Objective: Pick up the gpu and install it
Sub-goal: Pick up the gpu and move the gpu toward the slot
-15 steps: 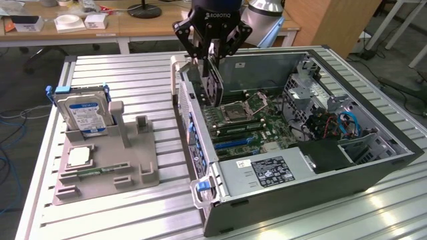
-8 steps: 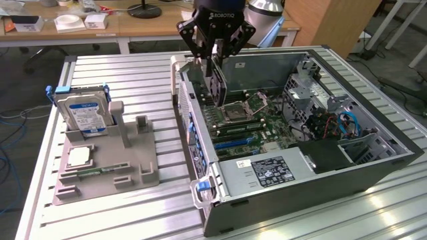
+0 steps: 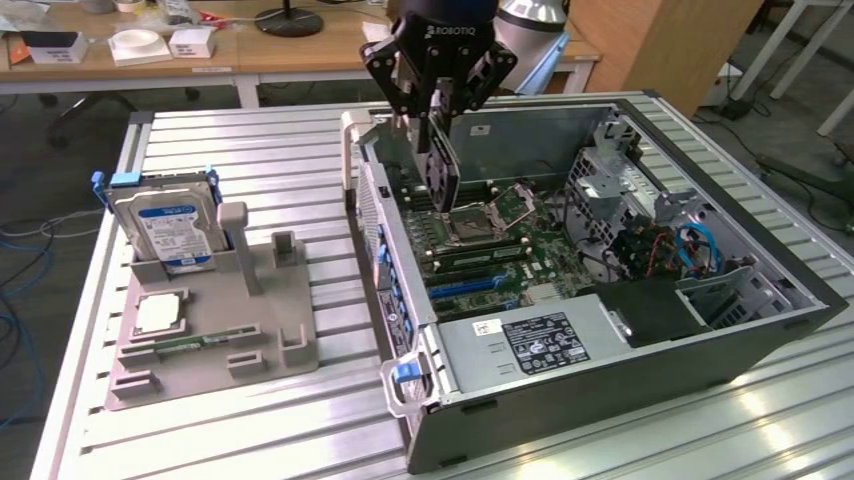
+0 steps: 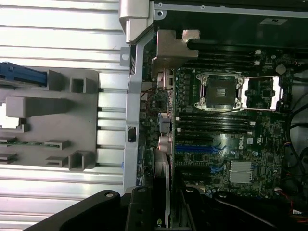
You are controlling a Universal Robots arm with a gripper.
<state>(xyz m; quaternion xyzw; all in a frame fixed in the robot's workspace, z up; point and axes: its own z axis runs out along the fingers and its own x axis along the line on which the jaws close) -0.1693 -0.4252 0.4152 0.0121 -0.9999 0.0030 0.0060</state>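
My gripper [image 3: 441, 112] hangs over the open computer case [image 3: 747, 330], shut on the gpu [image 3: 442, 172]. The card hangs upright and edge-on below the fingers, dark with a fan face, over the case's side wall near the CPU socket [image 3: 475, 222]. In the wrist view the gpu [image 4: 164, 180] shows edge-on with its silver bracket between the black fingers [image 4: 139, 211], above the motherboard's edge. The blue expansion slots [image 4: 195, 149] lie just beside it on the green motherboard [image 4: 240, 139]; in the exterior view those slots [image 3: 467, 284] sit lower on the board than the card.
A grey holder tray [image 3: 267, 340] stands at the exterior view's left with a hard drive [image 3: 167, 228], a processor chip [image 3: 158, 312] and a memory stick [image 3: 180, 347]. The power supply [image 3: 534, 340] lies along the case's near side and the drive cage is at its right end. Everything rests on a slatted metal table [image 3: 240, 430].
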